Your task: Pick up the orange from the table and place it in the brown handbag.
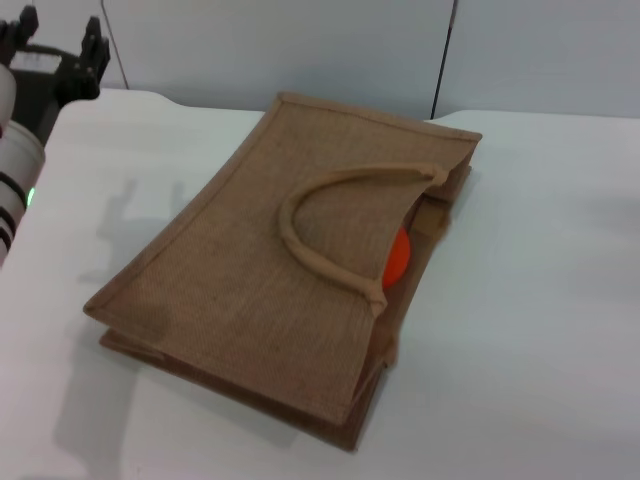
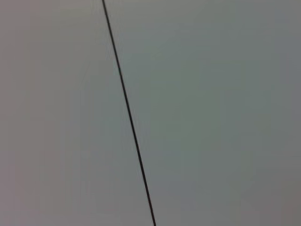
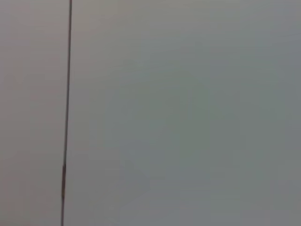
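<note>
Pale grey wall panels (image 1: 300, 50) stood behind the work area, a thin dark seam (image 1: 443, 60) ran between two panels, soft even light fell from above, faint shadows lay on the white surface.

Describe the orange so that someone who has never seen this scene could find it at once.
Start at the white table and find the brown handbag lying flat in its middle. Look into the bag's open mouth, just under the looped handle. The orange is the bright orange-red curve peeking out there, the only vivid colour among tan and white.
</note>
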Action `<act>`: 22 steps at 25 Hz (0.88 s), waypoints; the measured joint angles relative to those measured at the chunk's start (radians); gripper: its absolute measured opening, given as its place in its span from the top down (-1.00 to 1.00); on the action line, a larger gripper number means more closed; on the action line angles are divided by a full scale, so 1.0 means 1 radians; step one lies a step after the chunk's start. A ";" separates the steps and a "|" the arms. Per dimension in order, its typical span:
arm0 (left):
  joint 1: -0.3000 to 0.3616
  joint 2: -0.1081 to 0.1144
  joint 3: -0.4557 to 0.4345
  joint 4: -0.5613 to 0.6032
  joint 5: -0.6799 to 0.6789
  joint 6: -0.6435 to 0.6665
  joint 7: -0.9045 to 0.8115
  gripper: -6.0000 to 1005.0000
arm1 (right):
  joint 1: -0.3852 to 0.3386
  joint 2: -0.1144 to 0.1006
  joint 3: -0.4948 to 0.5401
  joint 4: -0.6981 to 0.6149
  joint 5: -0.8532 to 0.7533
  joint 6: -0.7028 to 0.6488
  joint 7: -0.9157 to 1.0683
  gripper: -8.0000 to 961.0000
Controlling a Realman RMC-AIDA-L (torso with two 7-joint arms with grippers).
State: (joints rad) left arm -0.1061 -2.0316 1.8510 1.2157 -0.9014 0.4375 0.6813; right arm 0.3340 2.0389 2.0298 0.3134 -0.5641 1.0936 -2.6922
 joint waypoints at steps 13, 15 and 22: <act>-0.040 0.000 0.087 -0.136 -0.001 0.109 -0.052 -0.24 | 0.020 -0.004 0.017 -0.089 0.013 0.013 -0.026 -0.83; -0.040 0.000 0.090 -0.140 -0.001 0.110 -0.052 -0.24 | 0.024 -0.004 0.030 -0.104 0.013 0.013 -0.026 -0.83; -0.056 -0.003 0.099 -0.168 -0.003 0.111 -0.055 -0.23 | 0.026 -0.003 0.042 -0.120 0.014 0.015 -0.022 -0.83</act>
State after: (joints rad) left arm -0.1620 -2.0348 1.9497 1.0481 -0.9043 0.5480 0.6261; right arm 0.3604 2.0355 2.0720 0.1934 -0.5498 1.1086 -2.7138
